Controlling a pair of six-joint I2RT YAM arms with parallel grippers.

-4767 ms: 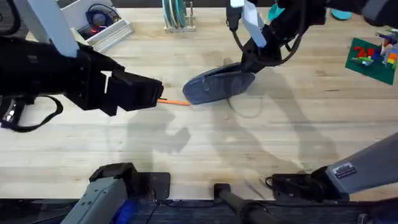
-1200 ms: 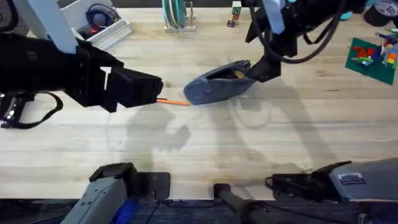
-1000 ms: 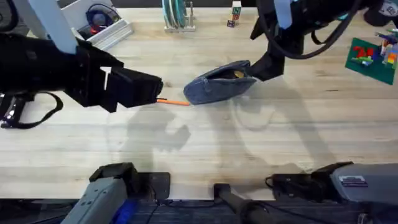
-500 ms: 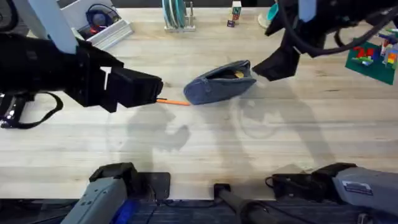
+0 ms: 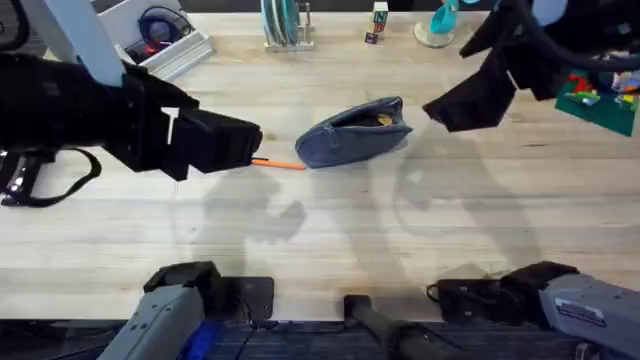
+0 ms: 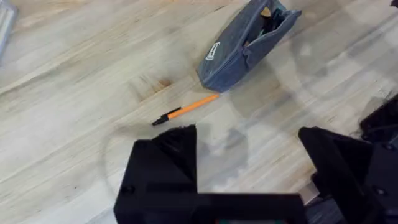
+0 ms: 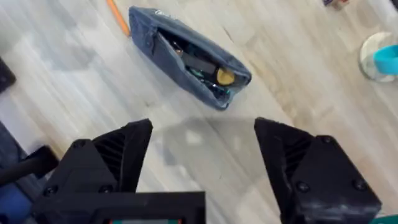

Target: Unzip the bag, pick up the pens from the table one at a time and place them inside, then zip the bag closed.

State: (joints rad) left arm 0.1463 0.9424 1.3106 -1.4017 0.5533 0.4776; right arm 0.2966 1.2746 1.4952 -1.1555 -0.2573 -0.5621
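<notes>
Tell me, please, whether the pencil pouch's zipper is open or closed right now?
Open. The right wrist view looks into the pencil pouch through its parted zipper, showing dark items and something yellow inside.

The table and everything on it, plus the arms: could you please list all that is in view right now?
bag: one, blue-grey, mid-table, zipper open with items inside
pen: one, orange with a dark end, flat on the table at the bag's left end
table: one, light wooden planks
tray: one, white, far left corner, holding small items
rack: one, teal and grey, far edge at centre
cup: one, teal on a pale disc, far edge right of centre
brick model: one, green base with coloured bricks, far right
left tool: black, open, above the table near the pen
right tool: black, open, raised to the right of the bag
</notes>
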